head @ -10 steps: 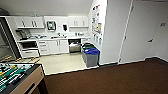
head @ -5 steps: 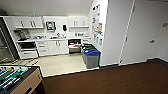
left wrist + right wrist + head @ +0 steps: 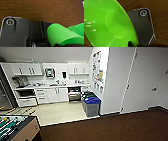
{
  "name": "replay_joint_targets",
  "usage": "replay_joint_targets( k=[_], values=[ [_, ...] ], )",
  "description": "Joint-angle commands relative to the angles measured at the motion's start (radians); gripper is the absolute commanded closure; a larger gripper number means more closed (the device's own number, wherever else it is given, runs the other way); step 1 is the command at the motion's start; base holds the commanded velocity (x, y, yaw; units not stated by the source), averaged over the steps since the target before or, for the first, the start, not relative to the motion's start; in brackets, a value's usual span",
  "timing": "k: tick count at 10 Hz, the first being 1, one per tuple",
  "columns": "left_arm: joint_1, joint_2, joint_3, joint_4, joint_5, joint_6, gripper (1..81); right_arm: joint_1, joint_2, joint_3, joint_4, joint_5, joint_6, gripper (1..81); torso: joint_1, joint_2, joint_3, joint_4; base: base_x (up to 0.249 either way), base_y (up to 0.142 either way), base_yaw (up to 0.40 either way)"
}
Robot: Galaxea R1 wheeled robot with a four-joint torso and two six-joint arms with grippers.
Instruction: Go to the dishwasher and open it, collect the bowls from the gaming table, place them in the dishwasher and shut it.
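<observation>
The dishwasher (image 3: 74, 94) sits under the counter of the far kitchen, its steel front among white cabinet fronts, with a dark gap above the front. A lime green bowl (image 3: 109, 25) hangs above the brown carpet, and my right gripper (image 3: 130, 44) is shut on its rim. In the left wrist view a lime green bowl (image 3: 60, 33) lies close beside my left gripper (image 3: 58, 45); whether that gripper holds it I cannot tell. The gaming table is in view.
A table-football table (image 3: 17, 127) stands at the near left. Grey bins, the front one with a blue lid (image 3: 91, 105), stand against the white wall corner by the kitchen entrance. Pale kitchen floor (image 3: 57, 112) meets brown carpet (image 3: 112, 127). A white door (image 3: 147, 82) is on the right.
The whole head picture has shifted slightly, so the camera has moved a little; the kitchen and bins keep their places.
</observation>
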Motion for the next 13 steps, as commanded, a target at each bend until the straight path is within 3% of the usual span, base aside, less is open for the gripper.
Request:
replay_joint_targets(
  k=[1, 13],
  values=[
    [-0.053, -0.014, 0.020, 0.017, 0.013, 0.003, 81.1, 0.050, -0.004, 0.014, -0.014, -0.045, -0.007, 81.1, 0.000, 0.000, 0.000, 0.000, 0.153, 0.000, 0.000],
    [-0.050, -0.020, 0.023, 0.015, 0.009, 0.003, 81.1, 0.049, -0.004, 0.014, -0.014, -0.045, -0.007, 81.1, 0.000, 0.000, 0.000, 0.000, 0.143, 0.000, 0.000]
  ],
)
